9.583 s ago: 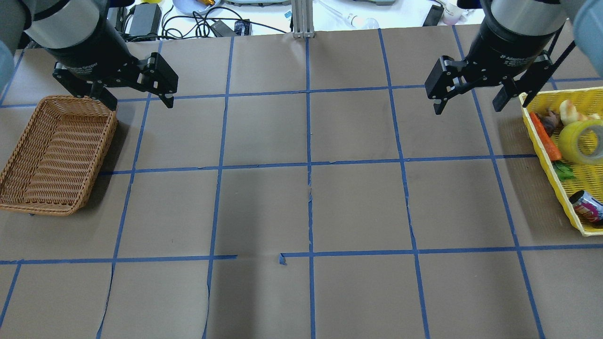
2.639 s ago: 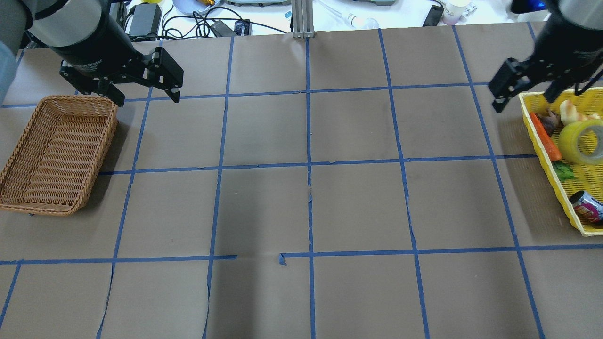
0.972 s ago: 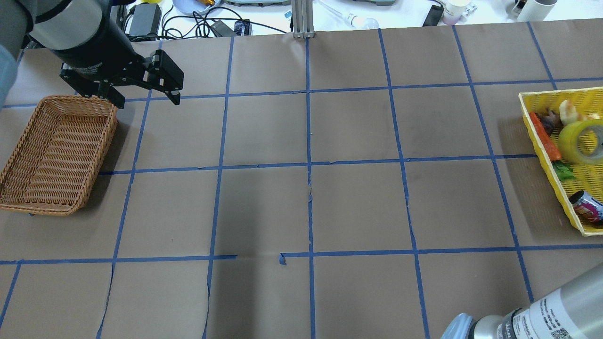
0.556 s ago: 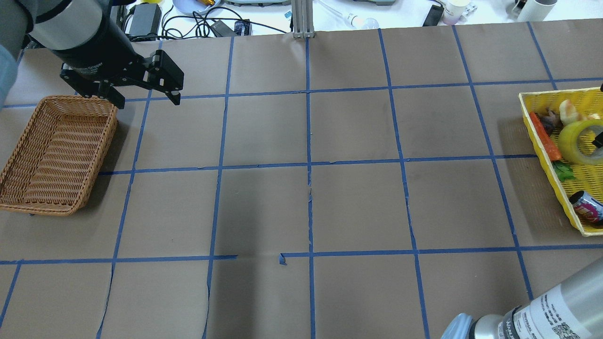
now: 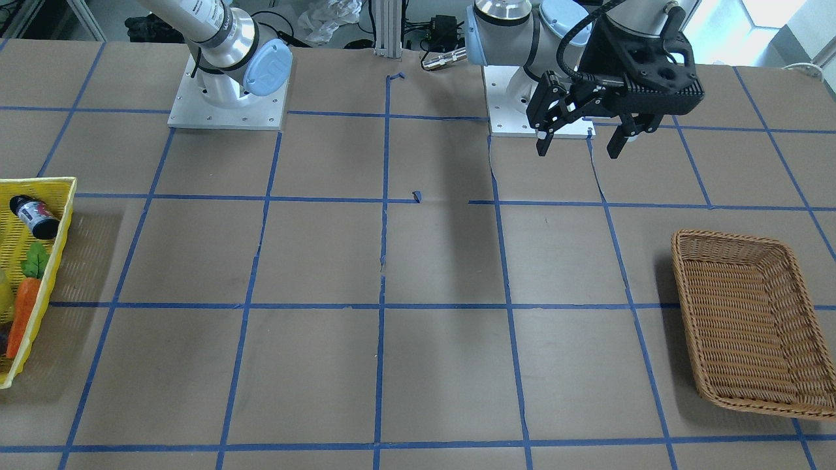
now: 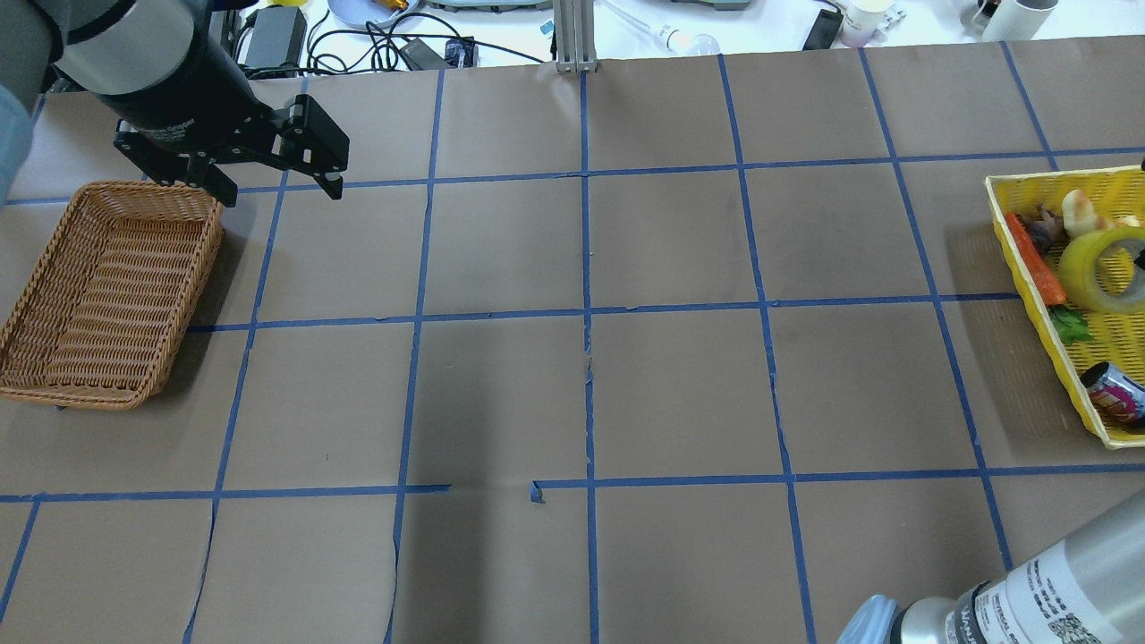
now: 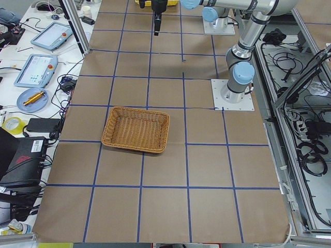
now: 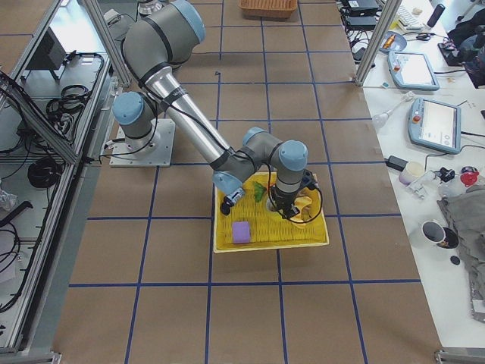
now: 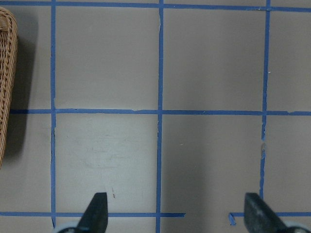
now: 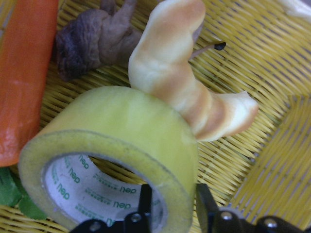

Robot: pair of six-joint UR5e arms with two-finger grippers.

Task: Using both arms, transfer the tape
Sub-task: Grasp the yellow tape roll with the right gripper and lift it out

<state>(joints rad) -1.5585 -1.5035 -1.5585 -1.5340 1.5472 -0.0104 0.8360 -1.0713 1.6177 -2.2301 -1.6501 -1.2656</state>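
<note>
Closing right gripper jaws around the tape [image 10: 121,126] wall, one inside the core, one outside, down in the yellow basket [image 10: 272,160]. Reads "deli" in green on the core. Holding left gripper [image 5: 577,151] jaws wide apart, empty, above the counter [image 5: 444,261].

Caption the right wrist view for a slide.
Right gripper straddles the wall of the tape inside the yellow basket, beside a carrot.

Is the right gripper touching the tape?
Cannot tell. The right wrist view shows the right gripper with its fingers either side of the tape wall, close in, but no plain contact or gap.
</note>
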